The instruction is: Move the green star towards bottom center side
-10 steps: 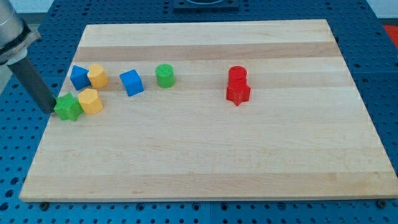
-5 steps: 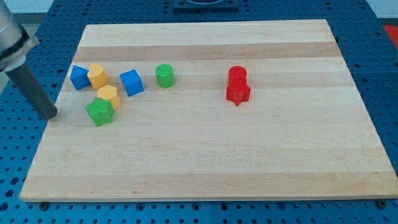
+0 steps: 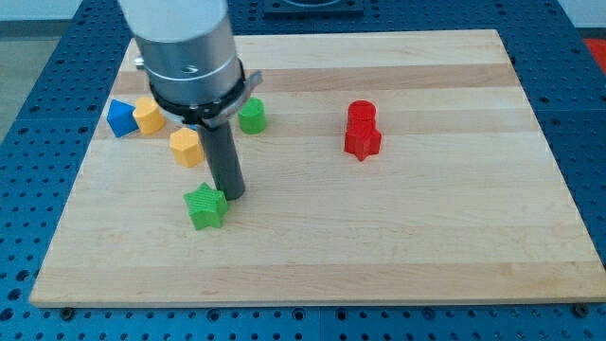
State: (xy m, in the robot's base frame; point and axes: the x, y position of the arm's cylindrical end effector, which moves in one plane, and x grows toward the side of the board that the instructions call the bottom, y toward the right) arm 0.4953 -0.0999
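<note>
The green star (image 3: 205, 206) lies on the wooden board (image 3: 379, 246), left of centre and toward the view's bottom. My tip (image 3: 231, 194) stands just to the star's upper right, at or almost at its edge. The dark rod rises from there to the large grey arm end (image 3: 186, 47) at the view's top left.
A yellow block (image 3: 187, 147) lies above the star. A blue block (image 3: 120, 117) and another yellow block (image 3: 148, 115) sit near the left edge. A green cylinder (image 3: 252, 116) stands right of the rod. Two red blocks (image 3: 362, 130) sit together right of centre. The arm hides a blue cube.
The green star has slid right and down the board. One yellow block has shifted right. The rod went from the board's left edge to the star's upper right.
</note>
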